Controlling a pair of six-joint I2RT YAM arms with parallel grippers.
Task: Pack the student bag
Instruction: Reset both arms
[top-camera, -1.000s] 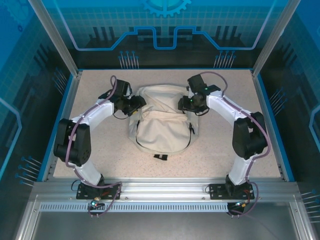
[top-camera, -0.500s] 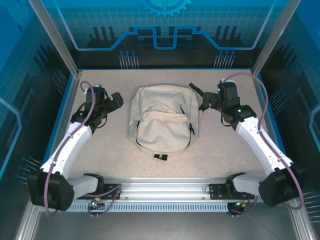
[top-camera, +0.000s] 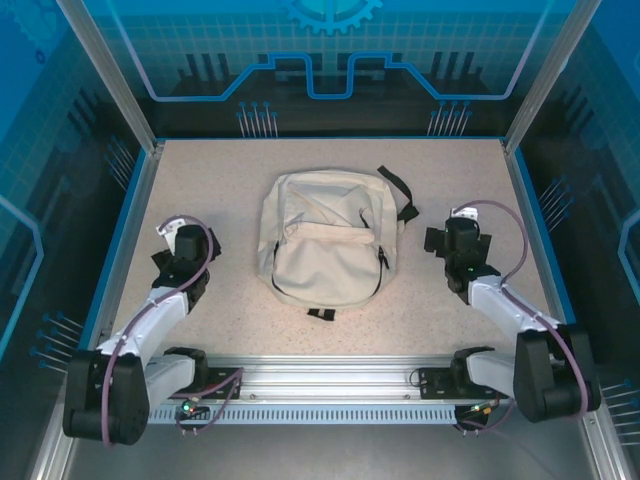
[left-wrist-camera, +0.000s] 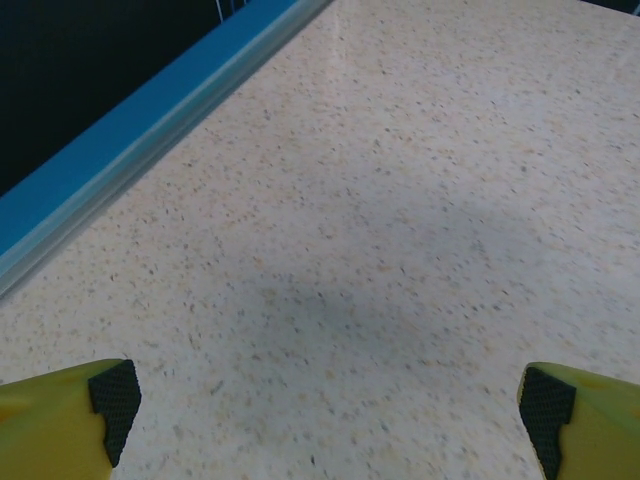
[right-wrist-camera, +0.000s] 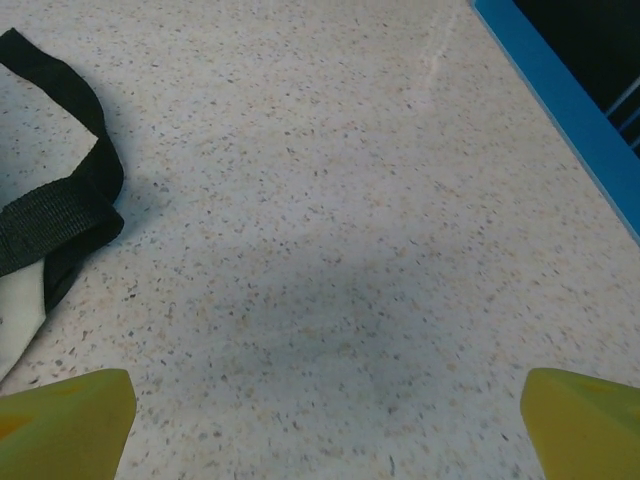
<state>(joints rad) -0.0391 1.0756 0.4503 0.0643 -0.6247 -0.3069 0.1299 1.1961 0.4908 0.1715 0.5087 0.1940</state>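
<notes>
White arms (top-camera: 150, 320) folded, L hand (left-wrist-camera: 328, 405), R hand (right-wrist-camera: 325, 418) agape

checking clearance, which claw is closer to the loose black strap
The right claw: the cream fabric backpack's black webbing strap trails out on its side. The left claw faces bare speckled tabletop.

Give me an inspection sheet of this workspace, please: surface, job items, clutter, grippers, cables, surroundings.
Surface: speckled beige tabletop, no spills visible.
Job's things: student bag lying flat mid-table; its black strap trails toward the right arm.
Clutter: nothing seen.
Grippers: left gripper and right gripper both open, empty, either side of the bag.
Cables: purple cables run along both arms, off the bag.
Surroundings: blue edge rim, aluminium rail in front, blue panels behind.
</notes>
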